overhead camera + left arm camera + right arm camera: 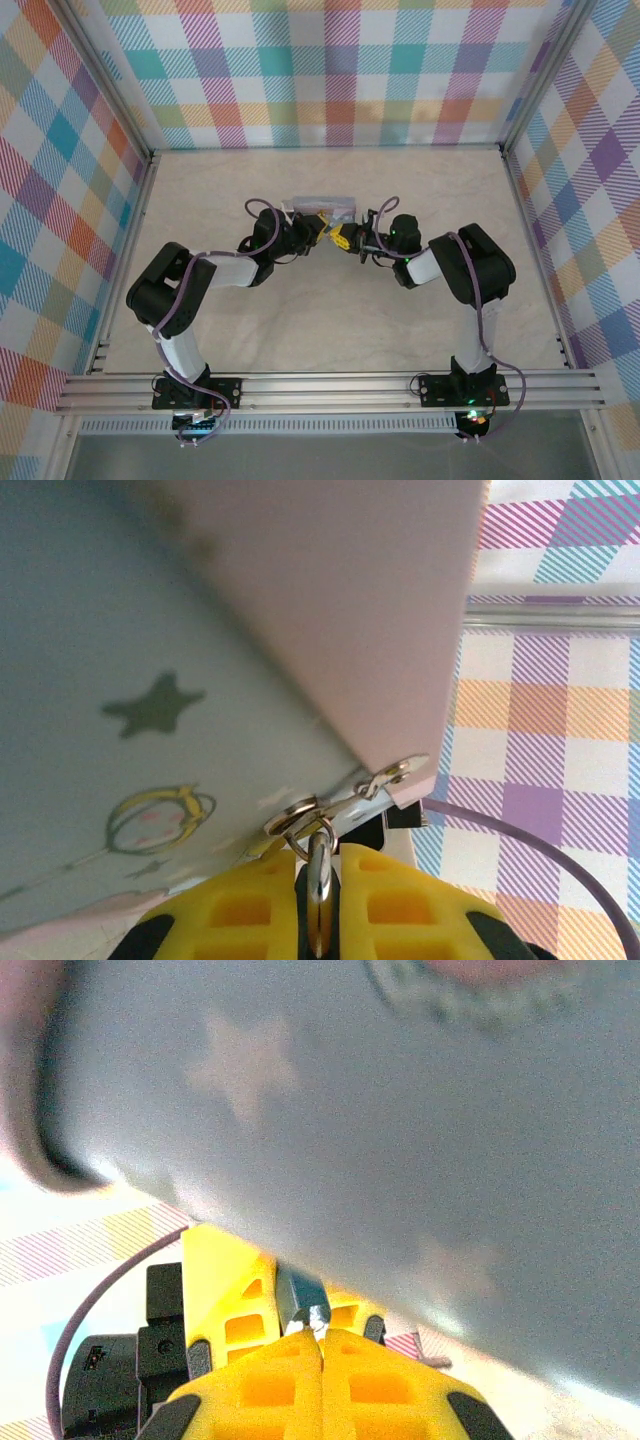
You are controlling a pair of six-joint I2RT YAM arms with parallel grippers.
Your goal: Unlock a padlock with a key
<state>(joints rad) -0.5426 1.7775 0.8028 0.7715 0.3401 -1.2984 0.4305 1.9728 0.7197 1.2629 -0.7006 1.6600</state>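
Right wrist view, nearest the lens at 6 o'clock: right end effector (322, 1345), yellow pads pressed tight together, pinching the key (318, 1318). Only a bright metal tip pokes out at the pads' 12 o'clock. The tip touches the blue-grey padlock (297, 1295) just beyond, at about 11 o'clock. Probably being lined up with the keyhole; the slot itself is too small to make out.

Left wrist view: left end effector (318, 865) is clamped on a thin metal loop, likely the padlock's shackle. The loop links into a ring (293, 817) on the clasp (392, 774) of the pale blue tin (150, 680), which looms from 9 to 1 o'clock. My reading is that this grip steadies the lock against the key's push.

Overhead: both end effectors meet nose to nose above the centre of the counter (300, 330), with the tin just past them at 12 o'clock.
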